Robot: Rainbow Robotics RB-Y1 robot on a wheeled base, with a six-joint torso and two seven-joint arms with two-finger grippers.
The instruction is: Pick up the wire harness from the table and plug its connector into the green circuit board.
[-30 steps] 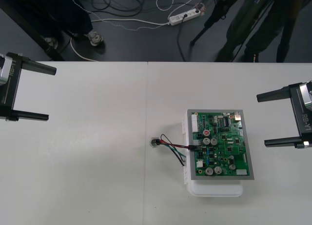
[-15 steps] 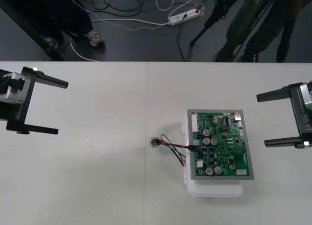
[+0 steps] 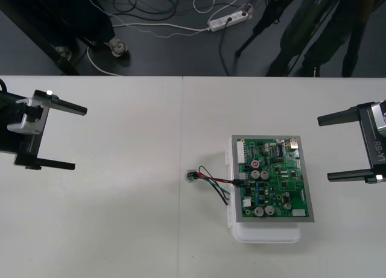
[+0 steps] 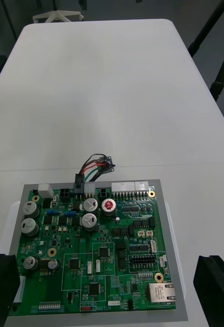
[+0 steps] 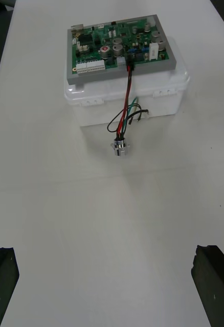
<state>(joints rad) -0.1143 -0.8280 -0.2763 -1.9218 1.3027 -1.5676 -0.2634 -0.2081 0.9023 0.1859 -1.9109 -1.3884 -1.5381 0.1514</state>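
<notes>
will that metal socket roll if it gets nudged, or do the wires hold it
Being round, the metal socket would probably roll or pivot slightly. The thin wires loop loosely, so they likely flop yet tether it. Their plug appears seated in the green circuit board, so a hard tug might strain it.

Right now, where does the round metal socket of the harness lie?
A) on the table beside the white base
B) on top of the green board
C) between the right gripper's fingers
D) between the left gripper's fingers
A: the round metal socket rests on the table beside the white base, its wires reaching the green board at its edge; the left gripper and right gripper stand open, far off.
</notes>
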